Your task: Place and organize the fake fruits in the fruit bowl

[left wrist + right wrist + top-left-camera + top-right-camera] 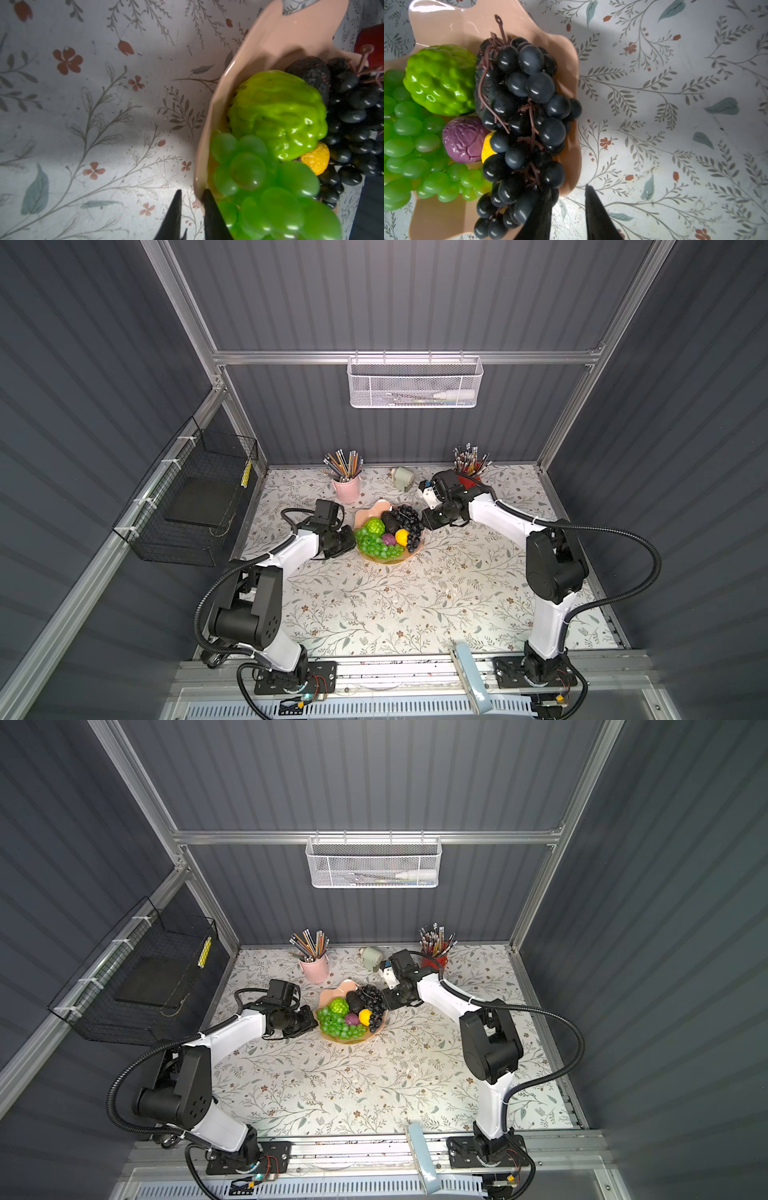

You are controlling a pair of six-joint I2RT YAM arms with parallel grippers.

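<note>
- All six fake fruits sit in the fruit bowl (374,508), mid-table (374,614); nothing loose on the cloth. What's left looks like tidying only, so the main risk is undoing it.
- Nearest: green grape bunch (372,545) heaped along the near rim, piled high. A bump to the bowl could spill berries over that edge.
- L side: left gripper (192,191) is right at the bowl's rim beside the green grapes. Tips nearly together w/ a thin slit; can't tell if they nip the rim or nothing. If it pulls away while caught, the bowl slides or tips.
- Mid bowl: purple ball (387,539) + yellow fruit (402,536) wedged low between the bunches, bumpy lime-green ball (375,526) behind them. Round and glossy, prob roll if neighbours shift.
- R side: dark blue-black grape bunch (525,116) draped along the rim, a few berries poking past it, lying over the dark avocado (390,521). Likeliest piece to slip out.
- Then right gripper (569,188), parted and gripping nothing: one finger in among the dark berries, the other outside the rim. Closing here would pinch wall + grapes; lifting could snag the stem and drag the bunch out.
- Far: pink pencil cup (347,488), sharpener (402,477) and red cup (469,480) close behind the right wrist. A wide retreat could knock them.
</note>
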